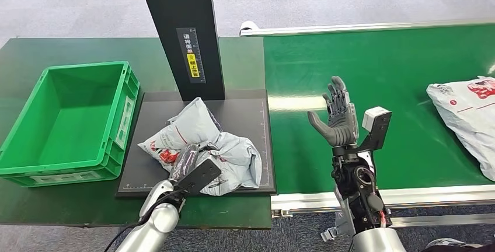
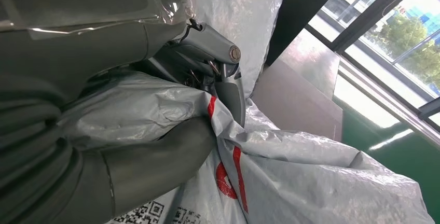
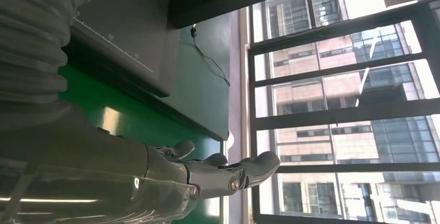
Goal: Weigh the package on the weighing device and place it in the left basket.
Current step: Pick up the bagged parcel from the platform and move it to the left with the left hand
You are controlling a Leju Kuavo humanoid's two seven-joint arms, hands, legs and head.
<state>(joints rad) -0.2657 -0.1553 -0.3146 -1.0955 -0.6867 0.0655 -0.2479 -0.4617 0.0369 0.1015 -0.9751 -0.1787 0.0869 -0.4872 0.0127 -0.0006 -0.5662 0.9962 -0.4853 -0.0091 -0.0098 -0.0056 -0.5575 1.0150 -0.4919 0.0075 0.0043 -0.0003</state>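
Currently the grey package (image 1: 201, 147), a crumpled poly mailer with red print, lies on the dark weighing platform (image 1: 245, 112), just in front of the black upright column (image 1: 182, 30) that rises from the platform's back edge. Left hand (image 1: 190, 161) is down on the package's near side; head view has the wrist camera block covering most of it. Left wrist view is clearer: left hand (image 2: 155, 79) has thumb and fingers (image 2: 228, 89) closed around a fold of the package (image 2: 311, 172), film bunched between them, so it grips the bag. Package is on the platform, not lifted as far as can be told. Green basket (image 1: 125, 103) sits just left of the platform, touching or nearly touching its left edge, on the dark green table (image 1: 35, 51); basket interior shows bare green floor, nothing inside. Right of the platform runs the bright green conveyor belt (image 1: 397, 71). Right hand (image 1: 337, 115) is raised above the belt, just right of the platform, palm facing toward the platform, fingers extended and apart, holding nothing; right wrist view agrees, right hand (image 3: 207, 175) with fingers stretched out straight. Second grey parcel (image 1: 467, 115) lies on the belt well right of the platform, by the frame edge.
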